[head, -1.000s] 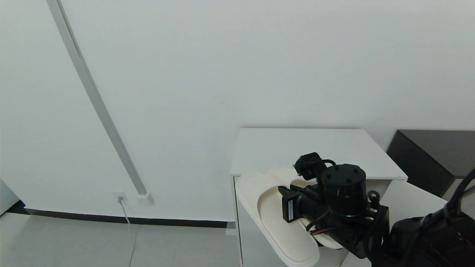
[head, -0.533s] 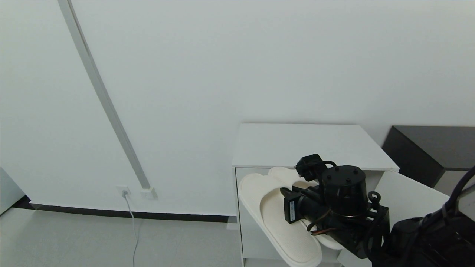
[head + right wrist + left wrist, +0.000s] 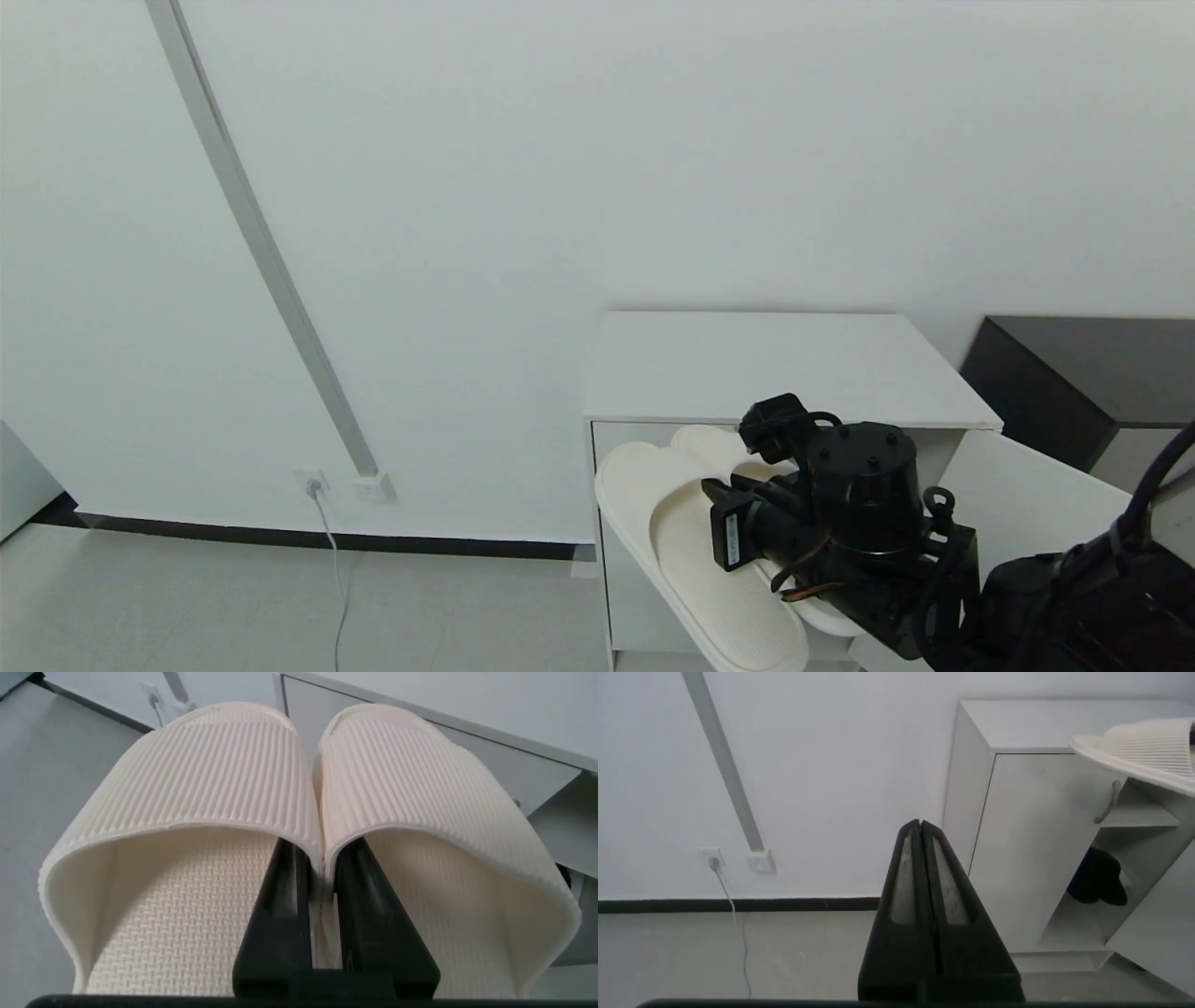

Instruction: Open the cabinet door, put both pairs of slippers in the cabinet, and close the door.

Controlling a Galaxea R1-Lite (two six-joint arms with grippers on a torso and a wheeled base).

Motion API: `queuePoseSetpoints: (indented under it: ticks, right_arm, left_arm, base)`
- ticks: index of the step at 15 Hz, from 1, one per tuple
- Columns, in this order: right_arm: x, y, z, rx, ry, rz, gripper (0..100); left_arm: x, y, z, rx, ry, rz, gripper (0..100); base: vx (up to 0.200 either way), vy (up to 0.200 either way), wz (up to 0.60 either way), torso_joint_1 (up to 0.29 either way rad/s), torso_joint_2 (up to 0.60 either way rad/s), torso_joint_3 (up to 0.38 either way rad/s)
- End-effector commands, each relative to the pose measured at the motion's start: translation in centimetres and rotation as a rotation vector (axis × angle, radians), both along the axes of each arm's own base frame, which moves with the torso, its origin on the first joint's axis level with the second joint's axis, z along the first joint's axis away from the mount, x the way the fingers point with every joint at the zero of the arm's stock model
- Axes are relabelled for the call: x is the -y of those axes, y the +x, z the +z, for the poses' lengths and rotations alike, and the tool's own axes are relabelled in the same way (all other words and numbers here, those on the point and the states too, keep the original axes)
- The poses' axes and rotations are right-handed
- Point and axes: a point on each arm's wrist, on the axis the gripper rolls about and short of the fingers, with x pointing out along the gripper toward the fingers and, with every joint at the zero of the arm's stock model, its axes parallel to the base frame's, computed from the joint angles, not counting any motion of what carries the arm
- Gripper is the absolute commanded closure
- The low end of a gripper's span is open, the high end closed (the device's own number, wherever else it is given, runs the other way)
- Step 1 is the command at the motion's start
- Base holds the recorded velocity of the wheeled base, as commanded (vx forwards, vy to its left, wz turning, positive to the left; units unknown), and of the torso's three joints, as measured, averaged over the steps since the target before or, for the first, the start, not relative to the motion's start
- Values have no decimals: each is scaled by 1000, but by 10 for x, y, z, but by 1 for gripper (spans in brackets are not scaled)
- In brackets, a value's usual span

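Note:
A pair of cream slippers [image 3: 695, 551] hangs side by side in front of the white cabinet [image 3: 775, 364], level with its top edge. My right gripper [image 3: 322, 882] is shut on the slippers' two inner walls, one finger inside each slipper [image 3: 187, 821]. The cabinet's right door [image 3: 1027, 499] stands open. On a lower shelf inside lies a dark pair of slippers [image 3: 1097, 877]. The cabinet's left door [image 3: 1036, 859] is closed. My left gripper [image 3: 920, 873] is shut on nothing, held low to the left of the cabinet [image 3: 1008, 728], well away from it.
A dark piece of furniture [image 3: 1092, 373] stands to the right of the cabinet. A wall socket with a hanging cable [image 3: 313, 485] and a slanted cable duct [image 3: 252, 243] are on the wall at left. Bare floor [image 3: 280, 607] lies left of the cabinet.
The head camera shifted at first, so the whole picture moved. Since then my right gripper with the cream slippers has sunk slightly; the left gripper's earlier state is not shown.

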Motion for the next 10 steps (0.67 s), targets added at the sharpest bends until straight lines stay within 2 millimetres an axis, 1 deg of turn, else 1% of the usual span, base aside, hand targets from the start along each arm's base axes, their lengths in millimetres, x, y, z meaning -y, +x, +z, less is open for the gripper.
queuePoseSetpoints:
  ticks: [1, 6, 10]
  right_arm:
    - [0, 0, -1, -3, -3, 0, 100]
    - [-1, -1, -2, -3, -5, 5, 100]
    - [-3, -2, 0, 9, 8, 9, 100]
  left_arm:
    - [0, 0, 0, -1, 0, 1, 100]
    - [0, 0, 0, -3, 2, 4, 100]
    - [0, 0, 0, -1, 0, 4, 100]
  base:
    - [0, 0, 0, 0, 0, 0]
    - [0, 0, 0, 0, 0, 0]
    - [0, -200, 0, 7, 4, 4]
